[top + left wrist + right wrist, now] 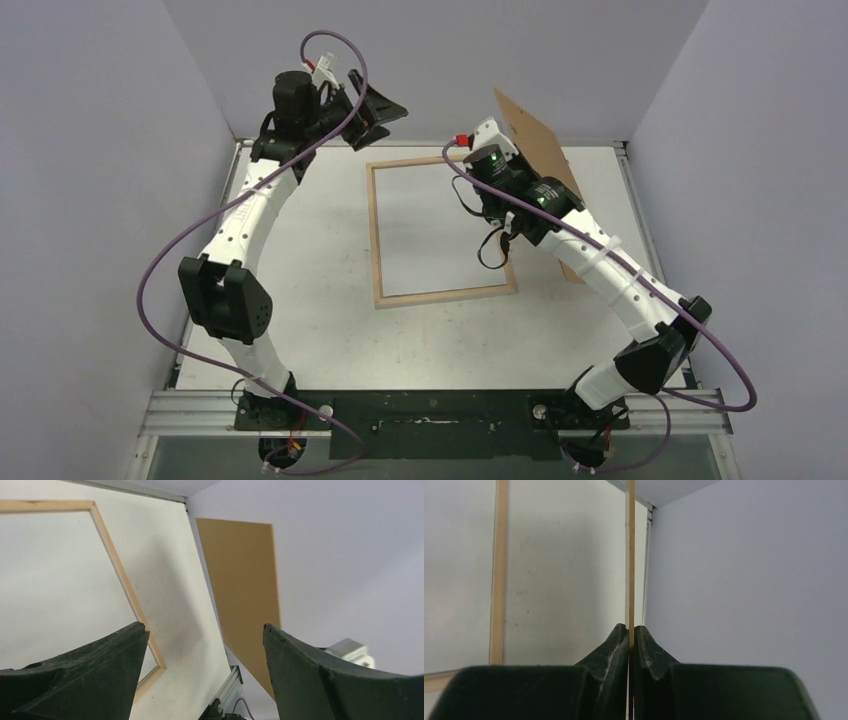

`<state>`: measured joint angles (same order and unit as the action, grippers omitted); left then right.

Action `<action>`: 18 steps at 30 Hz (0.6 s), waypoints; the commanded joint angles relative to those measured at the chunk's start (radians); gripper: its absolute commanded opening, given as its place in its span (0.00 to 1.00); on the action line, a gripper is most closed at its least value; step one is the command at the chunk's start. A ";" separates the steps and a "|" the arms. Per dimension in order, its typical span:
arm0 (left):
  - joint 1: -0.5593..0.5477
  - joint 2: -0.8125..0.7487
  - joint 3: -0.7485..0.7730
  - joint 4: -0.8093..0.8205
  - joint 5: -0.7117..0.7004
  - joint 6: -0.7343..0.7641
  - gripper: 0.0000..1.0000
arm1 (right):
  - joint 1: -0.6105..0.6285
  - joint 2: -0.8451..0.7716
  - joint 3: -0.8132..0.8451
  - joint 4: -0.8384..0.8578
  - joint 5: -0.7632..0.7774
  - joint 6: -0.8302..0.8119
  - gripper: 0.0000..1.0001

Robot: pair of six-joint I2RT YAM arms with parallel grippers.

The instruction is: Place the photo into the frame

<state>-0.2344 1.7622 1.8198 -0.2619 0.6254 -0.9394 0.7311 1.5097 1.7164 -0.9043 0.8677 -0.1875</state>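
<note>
1. We see the frame [445, 295] lying flat, bare wood up, in the middle of the surface [320, 300].
2. At its right side, our right hand [631, 630] is clamped on the brown backing board [535, 140], held upright on edge.
3. Our left hand [205, 627] hangs wide open above the frame's far left corner.

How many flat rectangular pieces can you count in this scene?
2. The frame lies flat in the middle. The brown backing board is held on edge at the right, pinched in the right gripper. Another piece may be hidden behind the board.
</note>
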 commanded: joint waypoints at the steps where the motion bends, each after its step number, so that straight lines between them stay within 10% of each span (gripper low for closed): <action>1: 0.003 0.023 0.036 0.014 -0.013 0.013 0.84 | -0.041 -0.065 -0.140 0.099 0.038 -0.018 0.00; 18: -0.098 0.216 -0.036 0.119 0.058 -0.052 0.85 | 0.002 -0.130 -0.447 0.216 -0.259 0.187 0.00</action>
<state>-0.2817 1.9377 1.7744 -0.2340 0.6437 -0.9585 0.7372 1.4891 1.3373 -0.7879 0.6899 -0.0444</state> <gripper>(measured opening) 0.846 0.053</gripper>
